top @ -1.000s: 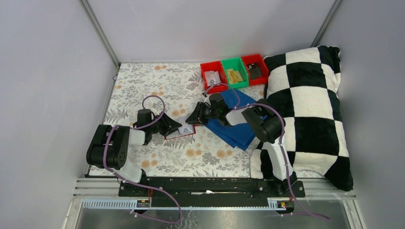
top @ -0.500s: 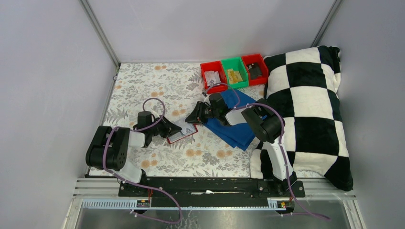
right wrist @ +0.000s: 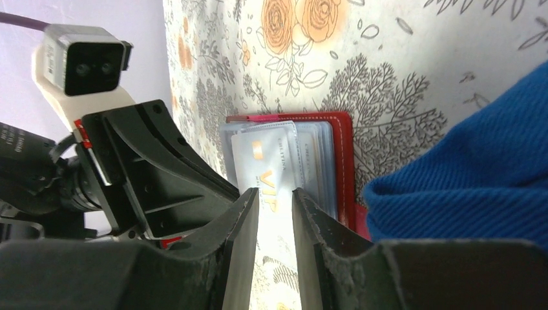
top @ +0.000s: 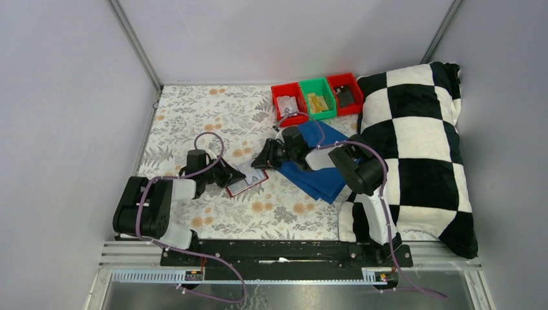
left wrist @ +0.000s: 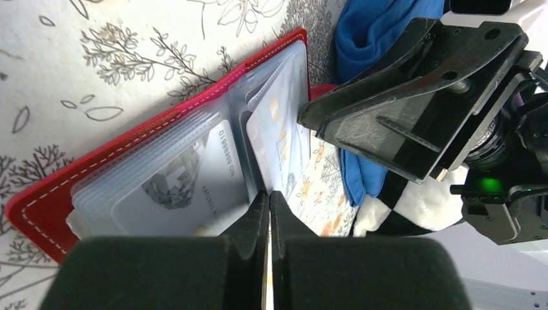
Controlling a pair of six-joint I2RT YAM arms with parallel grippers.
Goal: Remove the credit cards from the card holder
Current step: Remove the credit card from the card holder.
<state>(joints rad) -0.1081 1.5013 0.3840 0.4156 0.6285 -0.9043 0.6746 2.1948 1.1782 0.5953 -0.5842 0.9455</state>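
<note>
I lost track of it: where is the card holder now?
In the top view, the card holder lies open on the floral table, left of centre, between the left gripper and right gripper, just left of the blue cloth.

Card holder (top: pixel 247 183) left of cloth (top: pixel 321 175)

Top view looks down from above and behind over the whole bench (top: pixel 194 110); both wrist views, close up, face each other across the card holder (left wrist: pixel 181 161).
</note>
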